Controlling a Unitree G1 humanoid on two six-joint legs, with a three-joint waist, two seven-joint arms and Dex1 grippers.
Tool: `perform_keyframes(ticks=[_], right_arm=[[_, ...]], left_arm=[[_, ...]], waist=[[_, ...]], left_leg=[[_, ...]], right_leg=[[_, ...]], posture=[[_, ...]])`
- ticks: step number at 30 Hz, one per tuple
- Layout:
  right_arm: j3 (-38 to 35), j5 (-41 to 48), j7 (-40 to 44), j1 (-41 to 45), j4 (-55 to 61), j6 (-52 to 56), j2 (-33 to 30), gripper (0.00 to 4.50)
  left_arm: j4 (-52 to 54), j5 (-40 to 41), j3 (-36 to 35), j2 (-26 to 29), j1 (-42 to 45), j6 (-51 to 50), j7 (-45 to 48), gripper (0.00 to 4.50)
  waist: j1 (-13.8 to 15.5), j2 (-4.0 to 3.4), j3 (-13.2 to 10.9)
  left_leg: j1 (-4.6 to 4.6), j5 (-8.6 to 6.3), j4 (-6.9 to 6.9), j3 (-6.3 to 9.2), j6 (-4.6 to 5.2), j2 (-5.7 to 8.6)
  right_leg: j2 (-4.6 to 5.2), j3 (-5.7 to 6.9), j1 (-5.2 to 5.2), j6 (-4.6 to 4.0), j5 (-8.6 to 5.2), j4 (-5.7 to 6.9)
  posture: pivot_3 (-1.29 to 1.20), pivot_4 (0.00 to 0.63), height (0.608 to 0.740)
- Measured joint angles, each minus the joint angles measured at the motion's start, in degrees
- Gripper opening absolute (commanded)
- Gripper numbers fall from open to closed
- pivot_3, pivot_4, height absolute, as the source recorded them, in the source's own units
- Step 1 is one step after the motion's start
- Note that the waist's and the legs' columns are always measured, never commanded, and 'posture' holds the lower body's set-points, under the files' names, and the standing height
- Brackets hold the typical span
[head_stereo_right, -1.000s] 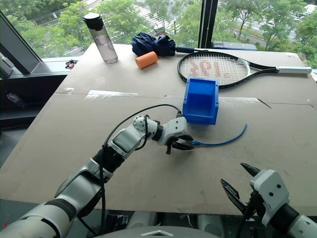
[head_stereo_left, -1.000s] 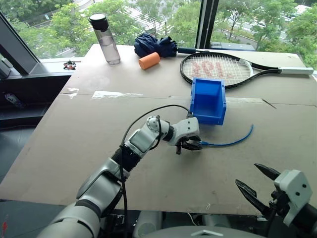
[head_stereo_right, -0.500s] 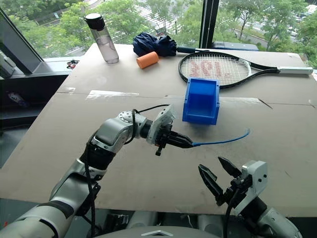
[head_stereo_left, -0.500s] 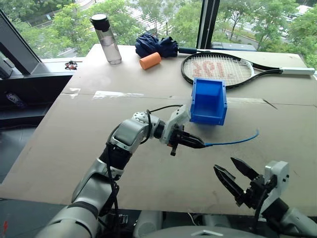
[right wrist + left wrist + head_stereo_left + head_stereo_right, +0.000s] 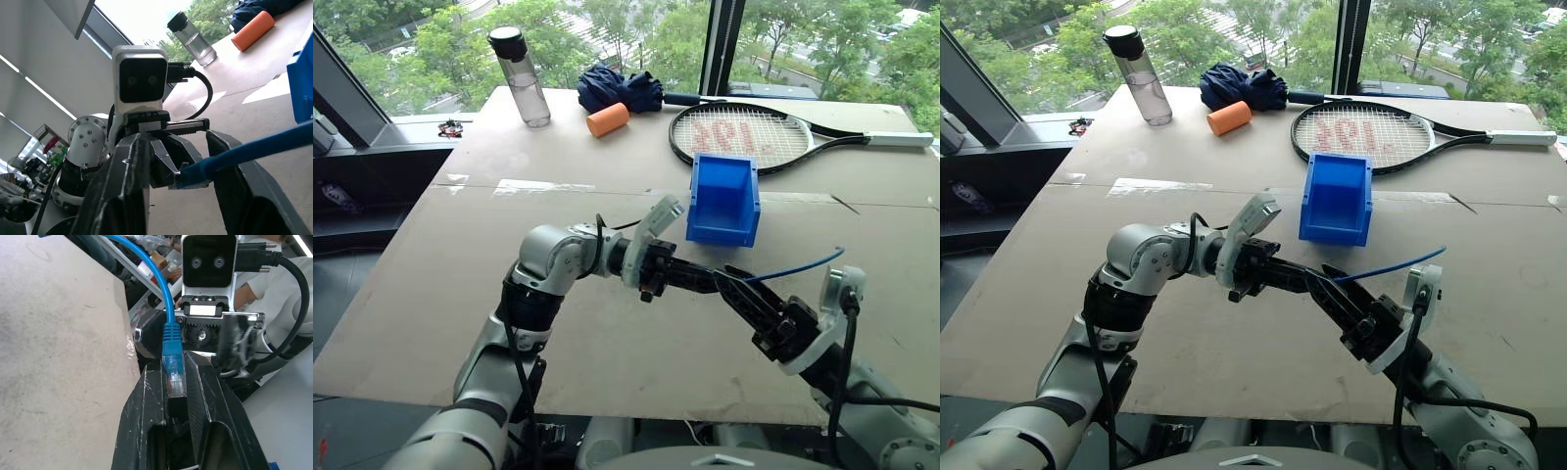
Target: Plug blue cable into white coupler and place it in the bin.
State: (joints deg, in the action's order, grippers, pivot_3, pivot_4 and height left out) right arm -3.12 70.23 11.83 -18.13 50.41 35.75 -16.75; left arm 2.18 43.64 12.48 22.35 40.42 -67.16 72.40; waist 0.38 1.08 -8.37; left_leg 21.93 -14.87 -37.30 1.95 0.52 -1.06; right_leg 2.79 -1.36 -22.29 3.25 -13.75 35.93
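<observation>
The blue cable is pinched at its clear plug by the closed left gripper, at 6 o'clock from the bin. The right gripper stands half-closed around it; it has not gripped it yet. The plug may be twisted or dropped.

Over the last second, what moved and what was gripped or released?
The left gripper, shut on the blue cable at its plug, lifted it off the table, so the cable now hangs in the air. The right gripper came up and across to meet the left one, its fingers either side of the cable near the plug. The bin, racket and bottle stayed put.
</observation>
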Motion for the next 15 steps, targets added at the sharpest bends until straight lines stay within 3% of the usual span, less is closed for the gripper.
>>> perform_keyframes(ticks=[1, 2, 10, 15], right_arm=[[-0.03, 0.81, -0.24, 0.04, -0.02, -0.33, -0.28, 0.11], [0.11, 1.78, -0.65, 0.15, -0.02, -0.82, -0.51, 0.02], [0.30, 4.59, -1.86, 0.74, -0.01, -2.64, -3.86, 0.02], [0.11, 5.86, -2.44, 1.33, -0.25, -3.74, -5.59, 0.00]], left_arm=[[0.03, 0.50, -0.41, 0.08, -0.08, -0.15, -0.15, 0.00], [0.20, 0.89, -0.66, 0.18, -0.10, -0.23, -0.22, 0.00], [1.13, 1.52, -0.70, 0.07, -0.25, 1.42, -1.27, 0.00], [2.15, -0.41, -0.21, 0.54, -0.42, 5.18, -3.03, 2.19]], waist=[[0.00, 0.00, 0.00], [-0.05, 0.00, 0.00], [-0.10, 0.00, 0.00], [-0.21, 0.00, 0.00]], left_leg=[[0.00, 0.00, 0.00, 0.00, 0.00, 0.00], [0.00, 0.00, 0.00, 0.00, 0.00, 0.00], [0.00, 0.00, 0.00, -0.02, 0.00, 0.01], [-0.01, 0.00, 0.01, -0.03, 0.00, 0.01]], right_leg=[[0.00, 0.01, 0.00, 0.00, 0.00, 0.00], [-0.01, 0.02, 0.00, 0.00, 0.00, 0.00], [-0.01, 0.01, 0.00, -0.01, 0.00, 0.00], [-0.01, -0.01, 0.00, -0.01, 0.00, 0.00]], posture=[[0.00, 0.150, 0.740], [0.00, 0.150, 0.740], [0.00, 0.150, 0.740], [0.00, 0.150, 0.740]])
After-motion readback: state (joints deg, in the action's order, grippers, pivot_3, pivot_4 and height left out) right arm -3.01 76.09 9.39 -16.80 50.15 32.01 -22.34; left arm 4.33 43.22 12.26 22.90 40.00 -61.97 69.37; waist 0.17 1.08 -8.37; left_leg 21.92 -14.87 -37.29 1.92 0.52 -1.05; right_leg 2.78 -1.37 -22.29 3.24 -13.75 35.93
